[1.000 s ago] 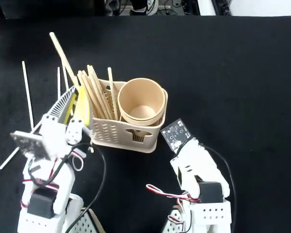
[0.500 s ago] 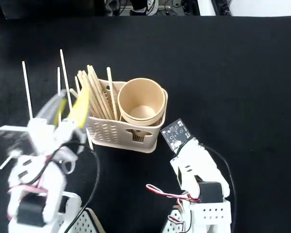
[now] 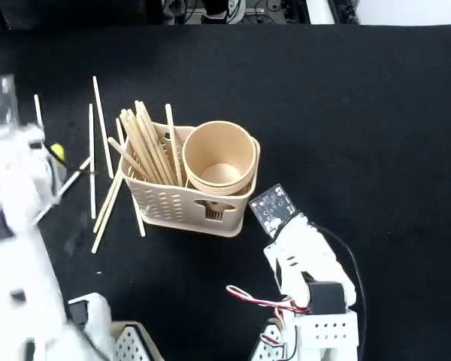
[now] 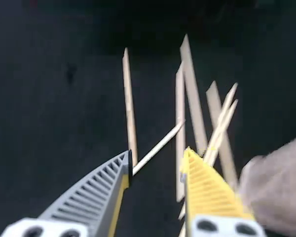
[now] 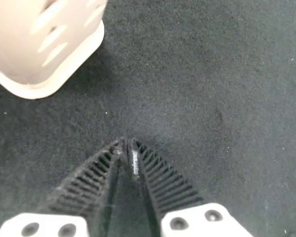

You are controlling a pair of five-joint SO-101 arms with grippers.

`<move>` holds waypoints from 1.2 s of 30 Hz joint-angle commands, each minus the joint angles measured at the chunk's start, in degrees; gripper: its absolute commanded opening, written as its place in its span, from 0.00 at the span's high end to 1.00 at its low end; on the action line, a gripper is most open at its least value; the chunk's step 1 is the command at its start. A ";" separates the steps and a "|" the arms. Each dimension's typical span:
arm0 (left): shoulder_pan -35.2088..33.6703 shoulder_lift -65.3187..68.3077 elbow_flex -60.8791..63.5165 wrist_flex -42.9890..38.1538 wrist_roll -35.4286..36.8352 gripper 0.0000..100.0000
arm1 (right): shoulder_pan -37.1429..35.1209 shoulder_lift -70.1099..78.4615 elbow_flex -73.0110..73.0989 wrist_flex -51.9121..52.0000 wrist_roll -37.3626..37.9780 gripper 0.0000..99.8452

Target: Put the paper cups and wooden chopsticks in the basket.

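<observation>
Progress is looking well past halfway: the paper cups (image 3: 219, 162) are sitting nested in the basket (image 3: 188, 207), at least two by their rims, beside a leaning bundle of wooden chopsticks (image 3: 146, 147), roughly eight. About six loose chopsticks (image 3: 92, 165) are lying on the counter (image 3: 346, 113) just beside the basket, waiting to go in. The left arm's fingers (image 4: 207, 187) are hanging apart over those loose sticks, while the right arm's fingers (image 5: 158, 182) are resting together near the basket's corner.
</observation>
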 commanded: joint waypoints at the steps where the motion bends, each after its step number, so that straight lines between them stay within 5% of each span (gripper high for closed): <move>1: -6.20 18.02 -6.55 2.29 -11.43 0.83 | 0.53 -3.91 -0.13 0.18 0.44 0.99; 10: -7.25 45.63 -7.25 -2.55 -30.95 0.83 | 0.53 -3.91 -0.13 0.26 0.44 0.99; 18: -7.25 59.34 -7.78 -14.95 -31.12 0.83 | 0.53 -3.91 -0.13 1.14 0.44 0.99; 28: -7.34 65.14 -12.09 -14.77 -31.21 0.96 | 0.53 -4.00 -0.13 1.23 0.44 0.99; 36: -7.60 60.66 -11.74 -11.25 -30.86 0.97 | 0.53 -4.00 -0.13 1.14 0.44 0.99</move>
